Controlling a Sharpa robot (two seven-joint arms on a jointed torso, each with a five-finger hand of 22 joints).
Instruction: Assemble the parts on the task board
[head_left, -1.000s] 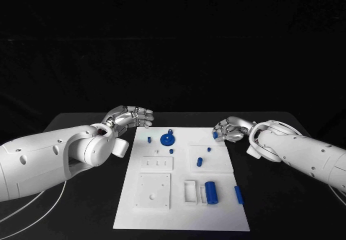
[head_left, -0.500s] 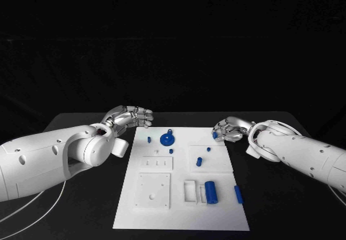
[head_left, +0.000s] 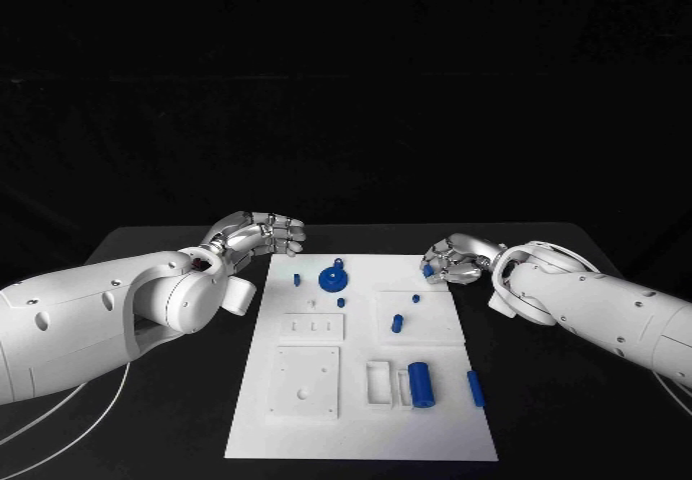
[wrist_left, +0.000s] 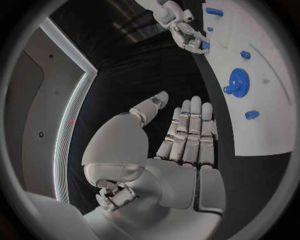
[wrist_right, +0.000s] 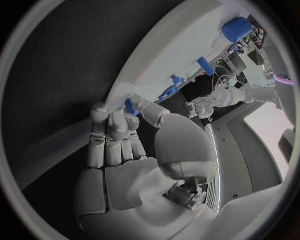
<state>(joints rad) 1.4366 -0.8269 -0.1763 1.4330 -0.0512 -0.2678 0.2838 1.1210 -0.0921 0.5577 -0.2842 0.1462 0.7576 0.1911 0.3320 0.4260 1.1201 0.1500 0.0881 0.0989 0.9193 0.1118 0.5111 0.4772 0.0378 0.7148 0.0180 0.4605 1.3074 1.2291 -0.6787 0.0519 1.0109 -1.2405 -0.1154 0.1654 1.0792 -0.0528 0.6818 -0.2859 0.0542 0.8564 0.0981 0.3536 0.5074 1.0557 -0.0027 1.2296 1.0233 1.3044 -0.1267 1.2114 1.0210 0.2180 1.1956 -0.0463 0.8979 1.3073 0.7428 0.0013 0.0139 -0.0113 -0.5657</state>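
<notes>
Black table (head_left: 173, 250), black backdrop behind; pale wall panels at side.

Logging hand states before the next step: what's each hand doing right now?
Left hand: open, fingers extended, holding nothing, beside the task board.
Right hand: fingers pinch a small blue part at the board's far right corner.

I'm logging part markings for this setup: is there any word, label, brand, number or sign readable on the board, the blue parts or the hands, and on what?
None: no readable text in any view.
task board: plain white, with recesses and holes, no print.
blue gear and large blue cylinder: no markings to be seen.
left hand and right hand: bare silver, no lettering that can be made out.
</notes>
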